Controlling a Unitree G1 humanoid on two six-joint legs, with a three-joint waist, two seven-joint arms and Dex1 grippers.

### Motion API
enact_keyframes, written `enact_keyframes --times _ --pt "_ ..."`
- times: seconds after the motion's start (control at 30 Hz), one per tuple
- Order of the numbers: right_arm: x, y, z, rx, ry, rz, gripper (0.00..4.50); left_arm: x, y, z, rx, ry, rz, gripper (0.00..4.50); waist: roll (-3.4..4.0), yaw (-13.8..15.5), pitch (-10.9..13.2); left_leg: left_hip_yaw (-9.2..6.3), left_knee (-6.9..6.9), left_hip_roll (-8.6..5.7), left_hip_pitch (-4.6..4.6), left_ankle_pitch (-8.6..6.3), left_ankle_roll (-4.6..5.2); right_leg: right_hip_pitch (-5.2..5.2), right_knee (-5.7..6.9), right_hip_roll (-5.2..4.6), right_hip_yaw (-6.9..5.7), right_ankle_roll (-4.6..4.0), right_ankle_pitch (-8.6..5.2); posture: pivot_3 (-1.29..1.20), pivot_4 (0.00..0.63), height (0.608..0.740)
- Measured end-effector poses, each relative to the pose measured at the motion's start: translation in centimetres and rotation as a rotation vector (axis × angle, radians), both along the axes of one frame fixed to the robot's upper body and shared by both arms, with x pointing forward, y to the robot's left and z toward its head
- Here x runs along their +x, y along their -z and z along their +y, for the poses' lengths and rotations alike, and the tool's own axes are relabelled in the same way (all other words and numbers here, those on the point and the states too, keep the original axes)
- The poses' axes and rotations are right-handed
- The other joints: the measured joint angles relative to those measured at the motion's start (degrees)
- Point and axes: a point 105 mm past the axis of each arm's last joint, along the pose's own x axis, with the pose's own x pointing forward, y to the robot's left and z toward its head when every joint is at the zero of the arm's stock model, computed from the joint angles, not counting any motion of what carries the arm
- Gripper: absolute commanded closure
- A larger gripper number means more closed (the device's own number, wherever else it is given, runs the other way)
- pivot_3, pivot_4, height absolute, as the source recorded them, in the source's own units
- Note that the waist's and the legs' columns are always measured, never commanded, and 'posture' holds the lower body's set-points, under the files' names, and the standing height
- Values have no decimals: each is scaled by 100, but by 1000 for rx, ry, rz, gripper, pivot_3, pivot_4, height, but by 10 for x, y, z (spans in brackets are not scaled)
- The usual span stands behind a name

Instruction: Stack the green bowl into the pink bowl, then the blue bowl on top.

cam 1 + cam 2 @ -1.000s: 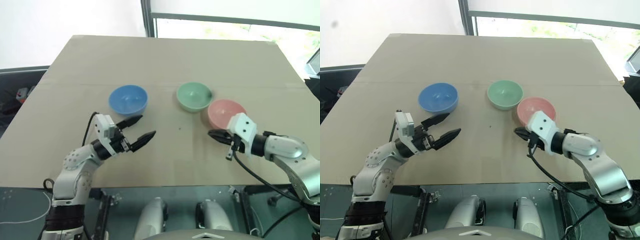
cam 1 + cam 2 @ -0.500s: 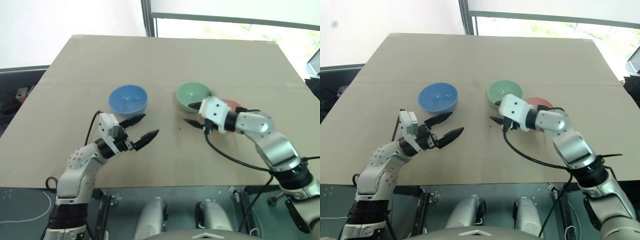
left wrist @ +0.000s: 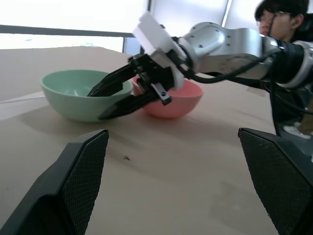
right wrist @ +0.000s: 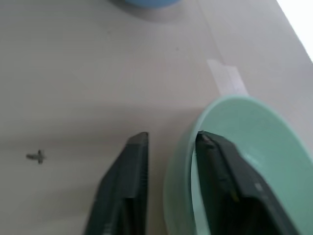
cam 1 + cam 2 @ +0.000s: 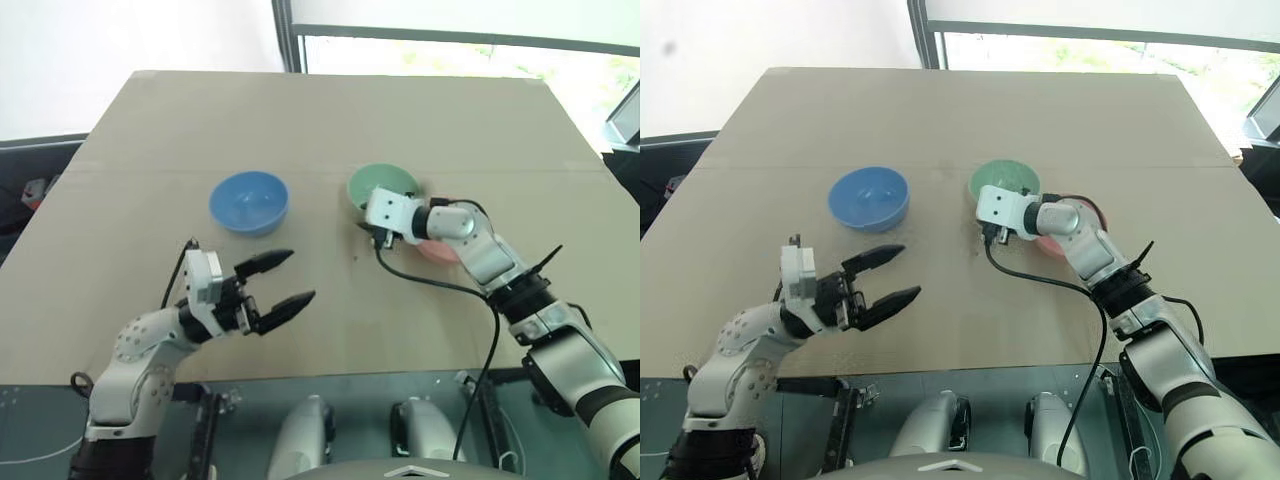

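Cardboard-topped table (image 5: 330, 130), tan, with a taped seam running across it behind the bowls. All places below taken from the green bowl.

Green bowl (image 5: 384, 190): upright on the table, roughly mid-table, just this side of the seam.

Pink bowl (image 3: 172, 102): touching or nearly touching the green bowl on the robot's right, slightly nearer the robot; much of it hidden behind the right forearm in the head views.

Blue bowl (image 5: 249, 202): well apart from the green bowl, to the robot's left, standing alone and upright.

Right gripper (image 3: 105, 102): at the green bowl's near rim. One finger (image 4: 222, 183) sits inside the bowl, the other outside, still a little clear of the wall, the rim between them; the gap is narrow and the fingers are still closing, not yet pinched on the rim. Bowl appears to sit on the table.

Left gripper (image 5: 283, 282): well away from the green bowl, nearer the robot than the blue bowl, above bare table. Fingers spread wide, nothing between them.

A person (image 3: 283, 29) sits beyond the pink bowl, seen past the right arm
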Motion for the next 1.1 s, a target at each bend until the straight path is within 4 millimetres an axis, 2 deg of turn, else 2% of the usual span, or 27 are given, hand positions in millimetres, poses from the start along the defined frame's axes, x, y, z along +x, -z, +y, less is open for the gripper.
enact_keyframes --times 0.17,0.27,0.33,0.4,0.5,0.53,0.6,0.67,0.7,0.83,0.93,1.07,1.1 --pt "0 1 2 1 -15 3 4475 -1 0 -3 2 17 -9 0 1 -2 1 1 2 0 1 1 -1 -1 2 -1 1 0 0 0 150 740" --pt "3 -8 0 36 -1 -3 4475 -2 0 -4 3 21 -10 0 3 1 2 1 1 0 -1 1 -1 -3 3 -1 1 0 0 0 150 740" --pt "4 -26 -2 106 17 -17 4475 -1 0 -6 4 24 -17 0 6 5 4 1 1 0 -5 0 -1 -5 5 -2 1 0 1 0 150 740" --pt "4 -55 -7 176 28 -58 4475 0 -2 -8 5 31 -29 0 7 10 4 0 -1 0 -8 0 -1 -7 5 -2 1 1 1 0 150 740" --pt "-5 -98 -25 241 42 -130 4475 3 -3 -12 2 49 -41 0 7 46 4 -4 -3 -2 -12 -1 0 -6 4 -5 -4 1 1 0 150 740" --pt "-10 -107 -34 249 52 -146 4475 4 -3 -15 -2 63 -41 0 6 55 4 -4 -3 -2 -13 -1 1 -6 4 -5 -4 1 1 0 150 740" --pt "-17 -113 -45 250 71 -154 4475 5 -3 -18 -5 81 -43 0 4 66 2 -3 -4 -2 -12 -2 3 -4 3 -5 -5 1 1 0 150 740" --pt "-27 -105 -61 232 107 -121 4475 7 -3 -22 -3 106 -49 0 4 70 2 -1 -4 -1 -12 -2 3 -4 2 -4 -5 1 1 0 150 740" --pt "-34 -92 -70 220 135 -75 4475 9 -3 -25 -6 123 -55 0 5 85 3 -1 -3 -2 -11 -2 3 -4 2 -4 -5 1 1 0 150 740" --pt "-49 -73 -82 222 187 22 4475 13 1 -29 6 157 -48 0 7 57 4 6 1 -1 -7 -1 3 -6 -1 -4 3 1 1 0 150 740" --pt "-56 -72 -83 235 198 42 4475 13 5 -32 13 172 -38 0 6 30 3 4 2 1 -2 -2 4 -5 1 -3 5 1 1 0 150 740" --pt "-61 -58 -88 247 249 99 4475 17 4 -32 21 175 -54 0 5 43 3 3 2 -2 -4 -2 5 -5 -1 -5 5 1 1 0 150 740" --pt "-61 -56 -89 255 252 113 4125 17 4 -32 22 174 -53 0 5 48 3 3 2 -2 -5 -3 5 -5 -2 -5 5 1 1 0 150 740"
